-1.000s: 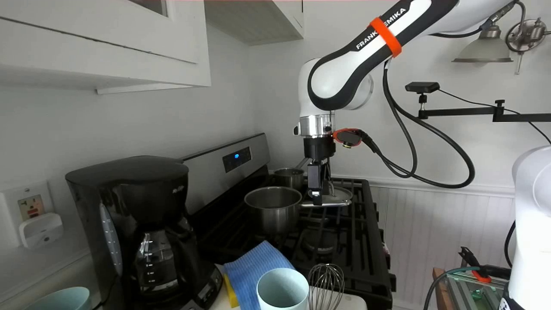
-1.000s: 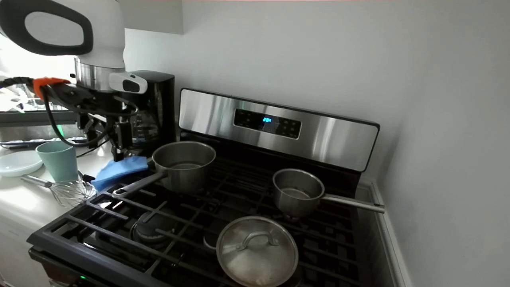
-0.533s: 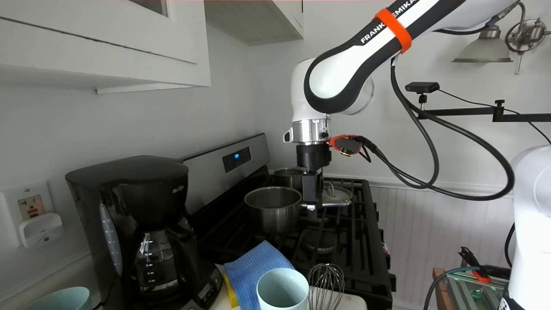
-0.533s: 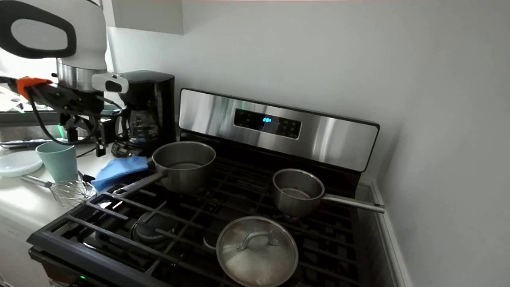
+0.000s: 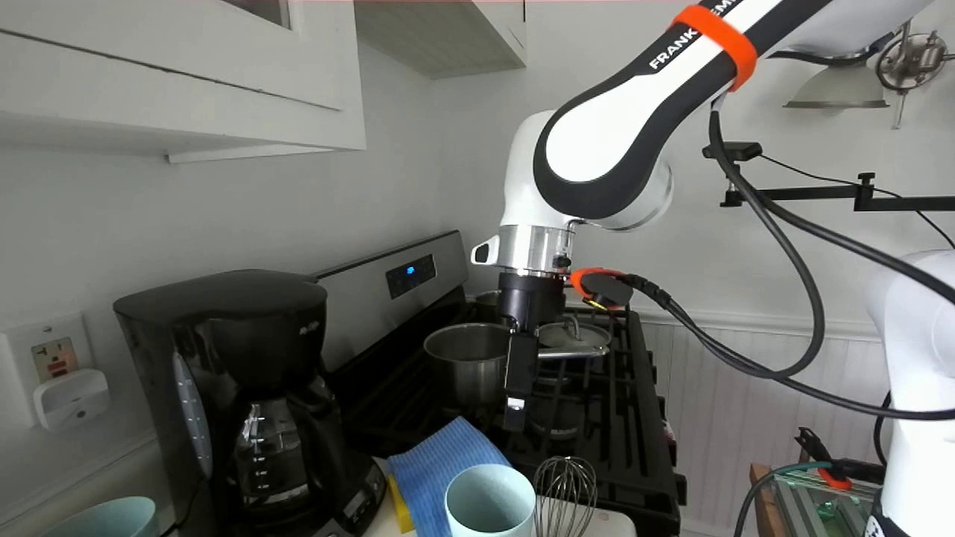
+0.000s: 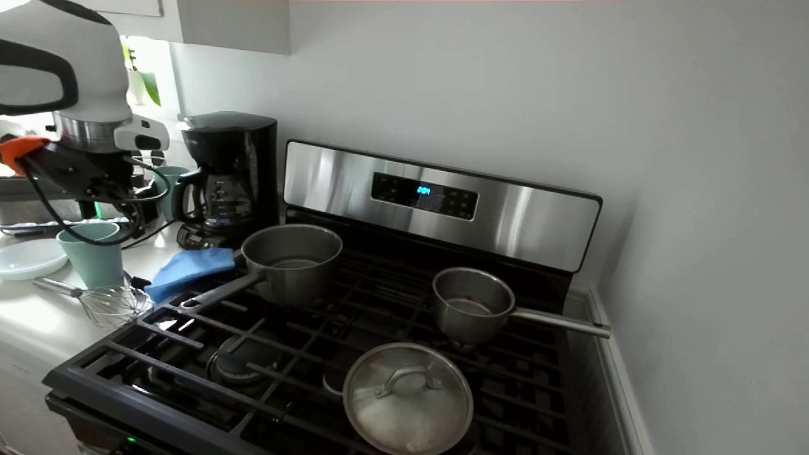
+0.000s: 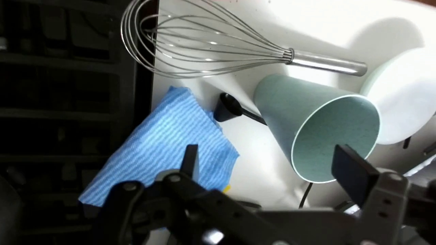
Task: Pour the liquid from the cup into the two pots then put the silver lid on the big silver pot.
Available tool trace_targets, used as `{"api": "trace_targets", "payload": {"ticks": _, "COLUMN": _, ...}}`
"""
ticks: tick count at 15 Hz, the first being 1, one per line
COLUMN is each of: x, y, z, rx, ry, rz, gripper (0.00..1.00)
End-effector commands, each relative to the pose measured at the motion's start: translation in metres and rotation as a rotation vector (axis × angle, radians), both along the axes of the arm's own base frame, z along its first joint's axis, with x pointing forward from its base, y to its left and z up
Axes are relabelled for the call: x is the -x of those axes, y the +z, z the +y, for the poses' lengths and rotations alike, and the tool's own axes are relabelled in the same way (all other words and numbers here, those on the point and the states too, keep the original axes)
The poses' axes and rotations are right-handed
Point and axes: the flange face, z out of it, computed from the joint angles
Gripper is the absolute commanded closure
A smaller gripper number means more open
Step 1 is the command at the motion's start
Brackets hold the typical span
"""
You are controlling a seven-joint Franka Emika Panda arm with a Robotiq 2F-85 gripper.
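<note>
1. One stove [image 6: 291,354] stands just beside the white tabletop [image 6: 41,322].
2. Coffee maker [image 5: 231,328]: on the tabletop, near the stove.
3. Big silver pot [image 6: 297,285]: back of the stove, tabletop side.
4. Silver lid [image 6: 408,404]: on the stove's front part, apart from the big silver pot.
5. Small pot [image 6: 464,327]: back of the stove, farther from the tabletop.
6. Gripper [image 7: 269,163]: hanging in the air, pointing down, jaws spread wide apart.
7. Cup [image 7: 289,105]: upright on the tabletop, just beside the whisk [image 7: 289,56], near the blue cloth [image 7: 163,143].
</note>
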Motion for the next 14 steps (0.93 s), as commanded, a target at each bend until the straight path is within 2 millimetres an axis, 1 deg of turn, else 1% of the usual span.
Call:
{"api": "trace_targets", "payload": {"ticks": 1, "x": 0.003, "y": -0.009, "z": 0.014, "rx": -0.003, "ry": 0.070, "rz": -0.088, "gripper": 0.00}}
{"api": "trace_targets", "payload": {"ticks": 6, "x": 0.002, "y": -0.022, "z": 0.031, "rx": 0.021, "ry": 0.161, "rz": -0.141, "gripper": 0.00}}
{"api": "trace_targets", "payload": {"ticks": 8, "x": 0.001, "y": -0.029, "z": 0.031, "rx": 0.043, "ry": 0.171, "rz": -0.156, "gripper": 0.00}}
{"api": "trace_targets", "payload": {"ticks": 9, "x": 0.000, "y": -0.032, "z": 0.030, "rx": 0.048, "ry": 0.175, "rz": -0.160, "gripper": 0.02}}
{"api": "trace_targets", "payload": {"ticks": 10, "x": -0.001, "y": -0.036, "z": 0.029, "rx": 0.052, "ry": 0.176, "rz": -0.160, "gripper": 0.10}}
{"api": "trace_targets", "payload": {"ticks": 11, "x": -0.001, "y": -0.039, "z": 0.029, "rx": 0.056, "ry": 0.177, "rz": -0.158, "gripper": 0.10}}
{"api": "trace_targets", "payload": {"ticks": 12, "x": -0.002, "y": -0.042, "z": 0.029, "rx": 0.057, "ry": 0.180, "rz": -0.156, "gripper": 0.20}}
{"api": "trace_targets", "payload": {"ticks": 13, "x": -0.003, "y": -0.045, "z": 0.028, "rx": 0.058, "ry": 0.182, "rz": -0.153, "gripper": 0.28}}
{"api": "trace_targets", "payload": {"ticks": 14, "x": -0.003, "y": -0.047, "z": 0.029, "rx": 0.057, "ry": 0.185, "rz": -0.147, "gripper": 0.32}}
